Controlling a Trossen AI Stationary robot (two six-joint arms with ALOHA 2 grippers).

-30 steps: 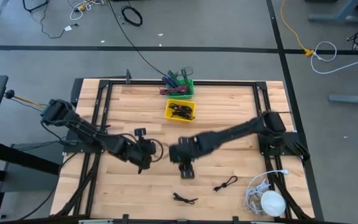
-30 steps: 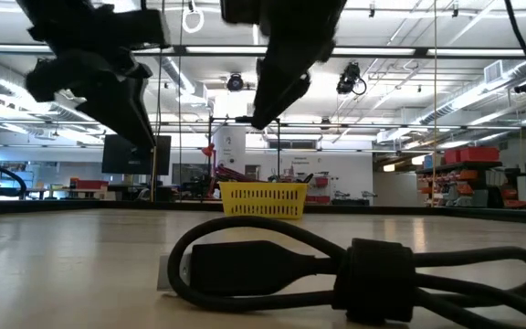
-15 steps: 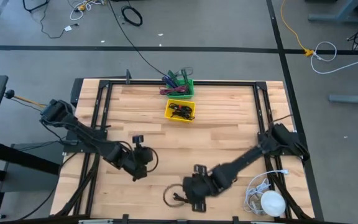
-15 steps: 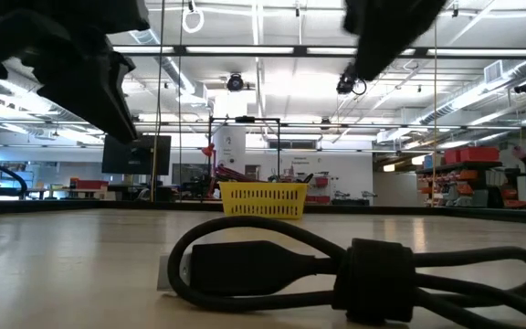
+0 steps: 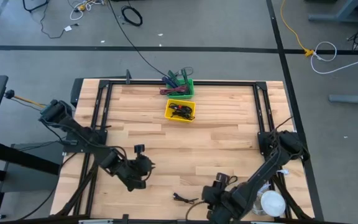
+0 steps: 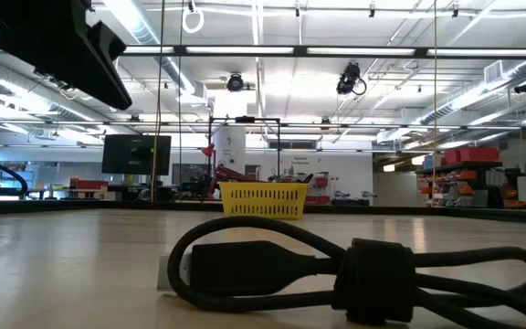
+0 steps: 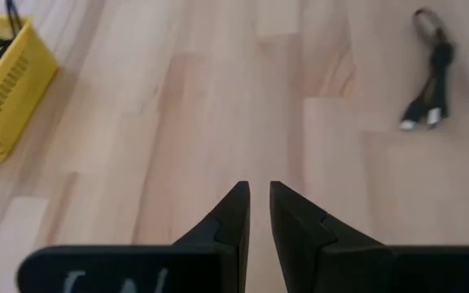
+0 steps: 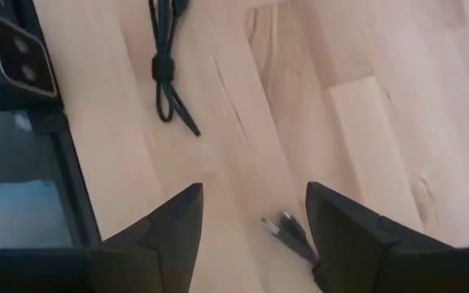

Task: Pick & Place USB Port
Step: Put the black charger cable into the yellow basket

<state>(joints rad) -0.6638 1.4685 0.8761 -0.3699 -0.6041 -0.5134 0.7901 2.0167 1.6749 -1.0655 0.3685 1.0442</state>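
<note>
A short black USB cable lies coiled on the wooden table near its near edge; it fills the foreground of the low view and shows in the right wrist view. My right gripper hovers open just right of it, and another cable's plug end lies on the table between its fingers, untouched. My left gripper is slightly open and empty at the near left. A black cable shows ahead of it in the left wrist view.
A yellow basket holding black cables stands at the far middle, with a green basket of cables behind it. A white round object with a white cord lies at the near right corner. A black frame runs around the table.
My right gripper has swung from the table's middle toward the near edge and somewhat to the right. My left gripper has drifted toward the near edge and slightly left. The cable in front of the low view has stayed still.
</note>
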